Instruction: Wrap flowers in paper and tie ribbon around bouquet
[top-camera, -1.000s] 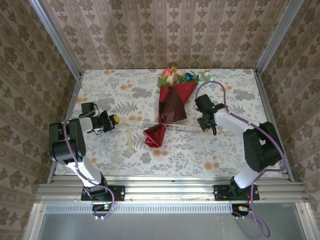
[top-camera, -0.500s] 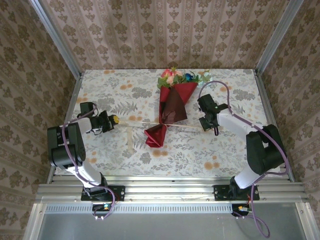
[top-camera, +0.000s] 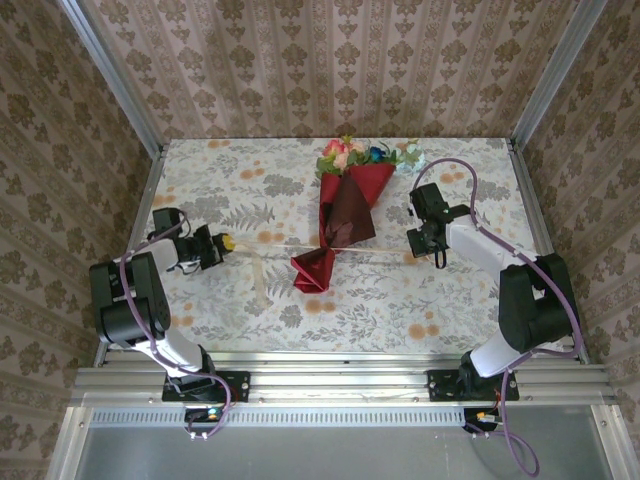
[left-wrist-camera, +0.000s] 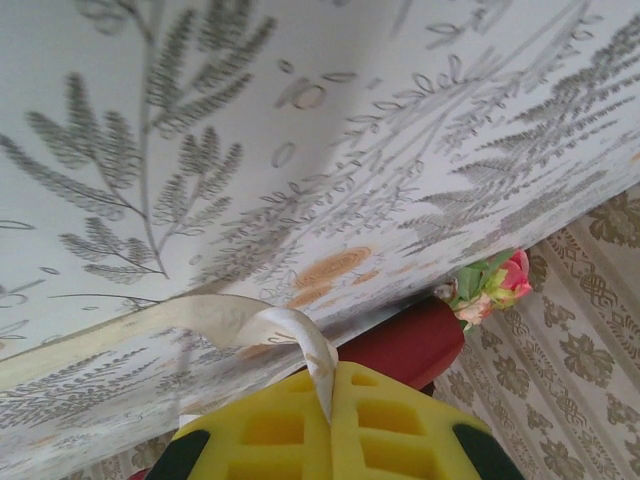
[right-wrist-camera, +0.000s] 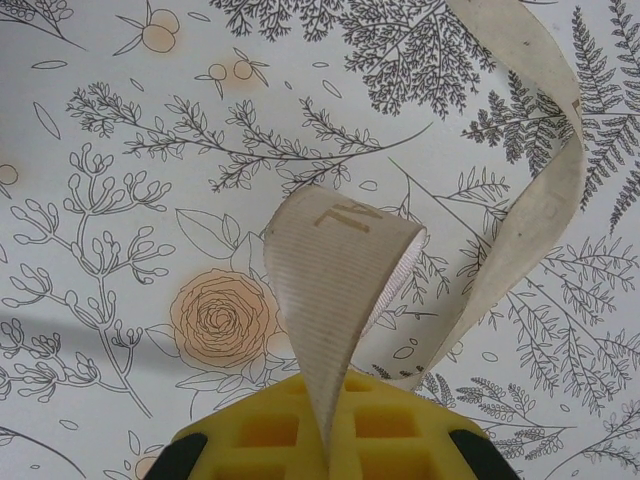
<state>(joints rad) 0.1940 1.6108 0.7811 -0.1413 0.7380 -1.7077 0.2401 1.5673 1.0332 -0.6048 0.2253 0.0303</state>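
- Left hand (left-wrist-camera: 330, 400), at the left of the worktop (top-camera: 470, 290), is pressed together on one end of the cream ribbon (left-wrist-camera: 250, 320), which rises in a loop from between its yellow tips.
- At the right of the worktop, the right hand (right-wrist-camera: 330, 425) is likewise closed, pinching the other end, which curls up and away across the floral cloth.
- From above, the ribbon runs in a thin line from one hand to the other, crossing the narrow lower part of the bouquet (top-camera: 345, 205), which lies midway between them.
- The bouquet is already formed: the flowers (top-camera: 362, 155) point toward the far wall, out of a cone of red and maroon paper (top-camera: 312, 270).
- The step in hand appears to be the tying; whether the ribbon circles the cone or a knot has formed cannot be told.
- Next would likely come crossing or drawing the ends to cinch the ribbon, with even tension so the light bouquet does not slide or the paper unroll.
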